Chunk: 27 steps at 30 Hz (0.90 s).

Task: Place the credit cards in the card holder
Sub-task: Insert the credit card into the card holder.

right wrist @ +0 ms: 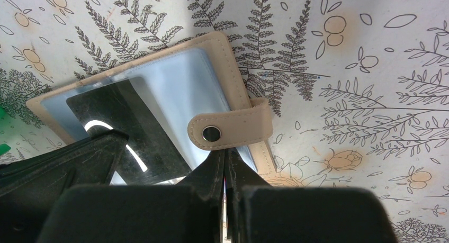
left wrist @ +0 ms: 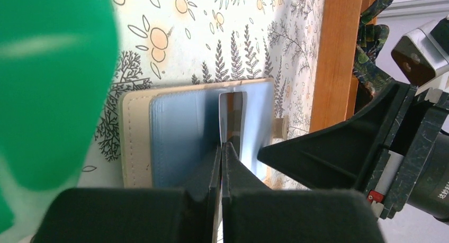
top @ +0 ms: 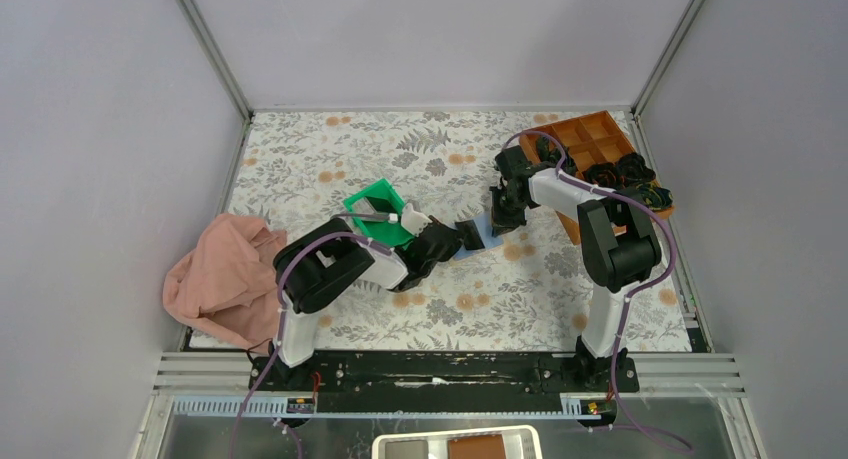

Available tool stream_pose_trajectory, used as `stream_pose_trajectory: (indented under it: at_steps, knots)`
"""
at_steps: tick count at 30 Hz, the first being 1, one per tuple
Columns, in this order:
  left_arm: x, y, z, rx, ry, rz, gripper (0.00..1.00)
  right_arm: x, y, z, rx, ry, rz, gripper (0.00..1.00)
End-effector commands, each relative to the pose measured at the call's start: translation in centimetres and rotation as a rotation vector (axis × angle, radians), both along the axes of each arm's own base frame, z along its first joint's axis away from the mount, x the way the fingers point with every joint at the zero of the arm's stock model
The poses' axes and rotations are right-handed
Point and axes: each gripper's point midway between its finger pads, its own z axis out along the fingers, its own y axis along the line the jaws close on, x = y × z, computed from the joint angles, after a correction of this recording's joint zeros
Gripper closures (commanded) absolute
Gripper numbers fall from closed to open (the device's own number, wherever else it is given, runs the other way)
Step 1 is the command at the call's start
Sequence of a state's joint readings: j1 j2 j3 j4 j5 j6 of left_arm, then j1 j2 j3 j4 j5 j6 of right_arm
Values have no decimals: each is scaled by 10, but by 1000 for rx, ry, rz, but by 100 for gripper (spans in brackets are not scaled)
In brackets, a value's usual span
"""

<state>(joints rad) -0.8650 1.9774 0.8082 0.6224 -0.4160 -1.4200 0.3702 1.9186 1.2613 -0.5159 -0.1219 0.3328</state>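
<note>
The card holder (right wrist: pixel 206 73) lies open on the flowered mat, tan outside, blue-grey inner face (left wrist: pixel 180 132) up, its snap tab (right wrist: pixel 233 129) folded over the edge. My left gripper (left wrist: pixel 222 145) is shut on a dark credit card (right wrist: pixel 132 126). The card's far end (left wrist: pixel 233 113) lies on the holder's inner face. My right gripper (right wrist: pixel 225 154) is shut, its tips touching the holder's edge just under the tab. In the top view both grippers (top: pixel 458 239) (top: pixel 497 222) meet at the holder (top: pixel 488 229) mid-table.
A green tray (top: pixel 380 211) with a thin grey piece in it sits beside my left wrist. The orange-brown compartment box (top: pixel 590 144) with dark rosette lumps (top: pixel 620 174) stands at the back right. A pink cloth (top: pixel 225 279) is heaped at the left edge.
</note>
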Motion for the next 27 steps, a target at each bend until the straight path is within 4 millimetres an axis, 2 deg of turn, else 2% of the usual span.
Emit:
stream_pose_trajectory:
  at_steps: [1, 11, 18, 21, 27]
  knots:
    - [-15, 42, -65, 247, 133, 26, 100, -9, -17, -21, -91, 54, 8, 100]
    - [-18, 43, -71, 245, 140, 19, 100, -9, -16, -22, -93, 59, 10, 100]
    - [-25, 14, -71, 238, 109, -168, 100, -8, -17, -22, -101, 55, 7, 100]
    - [-34, 8, -73, 249, 107, -223, 100, -6, -17, -22, -97, 56, 2, 100]
    - [-45, 3, -76, 255, 110, -289, 87, -7, -15, -22, -86, 58, -5, 100]
